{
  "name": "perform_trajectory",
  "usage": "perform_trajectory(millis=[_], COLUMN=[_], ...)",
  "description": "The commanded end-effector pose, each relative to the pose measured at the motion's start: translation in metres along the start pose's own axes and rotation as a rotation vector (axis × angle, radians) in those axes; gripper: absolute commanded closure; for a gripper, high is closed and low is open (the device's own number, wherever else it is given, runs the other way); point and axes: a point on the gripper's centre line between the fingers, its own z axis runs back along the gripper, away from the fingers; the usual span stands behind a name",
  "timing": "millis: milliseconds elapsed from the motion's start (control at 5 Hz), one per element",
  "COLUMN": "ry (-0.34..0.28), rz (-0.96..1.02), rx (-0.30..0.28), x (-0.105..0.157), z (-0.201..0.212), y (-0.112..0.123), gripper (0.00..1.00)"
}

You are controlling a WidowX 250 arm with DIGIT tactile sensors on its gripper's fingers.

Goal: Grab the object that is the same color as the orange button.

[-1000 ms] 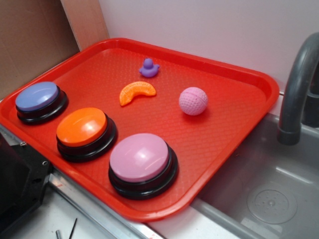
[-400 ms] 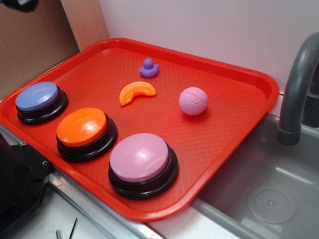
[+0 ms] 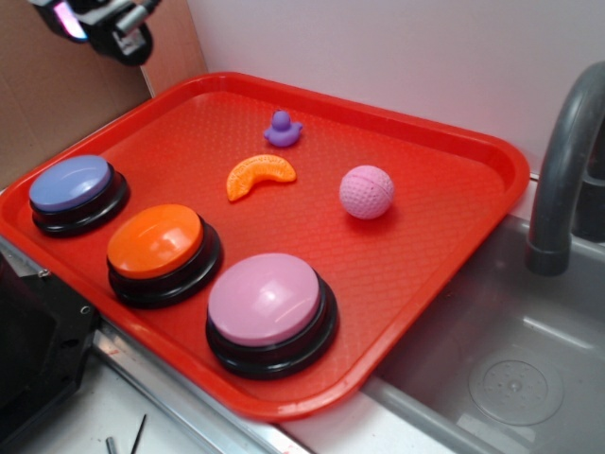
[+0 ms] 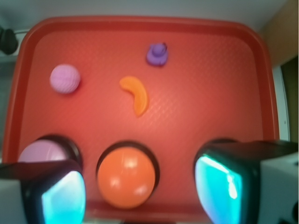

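High above the red tray's (image 3: 454, 203) far left corner, my tool (image 4: 140, 186) hangs with its jaws spread wide and empty. I see the orange slice toy (image 3: 259, 176) lying mid-tray, between the purple duck (image 3: 282, 130) and the orange button (image 3: 157, 242), left of the pink ball (image 3: 366, 192).

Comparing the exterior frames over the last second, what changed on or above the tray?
The gripper has come into view at the top left corner, above the tray's far left edge, holding nothing. The orange slice toy, orange button, duck and pink ball have not moved.
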Motion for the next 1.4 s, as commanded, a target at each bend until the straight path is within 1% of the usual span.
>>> perform_trajectory(millis=[0,200,400,600,1000,1200], ry=[-0.007,0.017,0.063,0.118,0.175,0.183], rz=[-0.042,-0.056,-0.057,-0.065,-0.081,-0.101], rx=[0.025,0.037,0.048,0.071,0.101,0.086], x=[0.037,0.047,0.054,0.057,0.051,0.045], z=[-0.047,-0.075,-0.1,-0.128,-0.152,-0.153], y=[0.007,0.012,0.019,0.029,0.03,0.025], gripper=[0.0,0.0,0.0,0.0,0.0,0.0])
